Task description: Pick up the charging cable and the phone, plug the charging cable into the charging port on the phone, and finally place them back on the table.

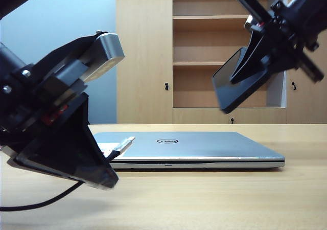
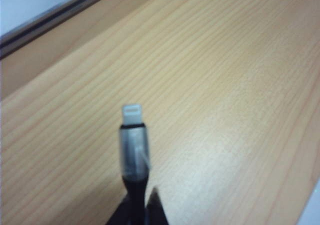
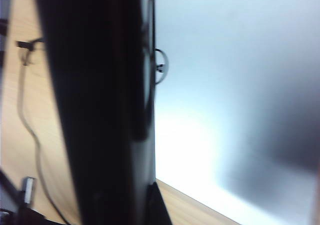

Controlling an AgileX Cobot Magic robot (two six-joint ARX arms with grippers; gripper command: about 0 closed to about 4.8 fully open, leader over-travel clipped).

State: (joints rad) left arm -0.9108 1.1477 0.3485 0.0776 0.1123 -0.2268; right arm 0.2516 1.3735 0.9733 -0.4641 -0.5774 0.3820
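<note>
I count 2 grippers: the left gripper (image 1: 110, 156), low over the wide beige wood-grain table (image 1: 214, 199), pinches 1 thin black charging cable (image 2: 134, 147). The right gripper (image 1: 245, 69), raised high, clamps 1 flat black phone (image 1: 232, 89). 1 closed silver laptop (image 1: 204, 148) lies behind; wooden shelving (image 1: 225, 41) beyond.

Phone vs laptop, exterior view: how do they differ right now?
The phone is black, small and held tilted in the air by the right gripper; the laptop is silver, far larger and lies flat and closed on the table. The left gripper holds the charging cable. Both are thin, flat slabs.
</note>
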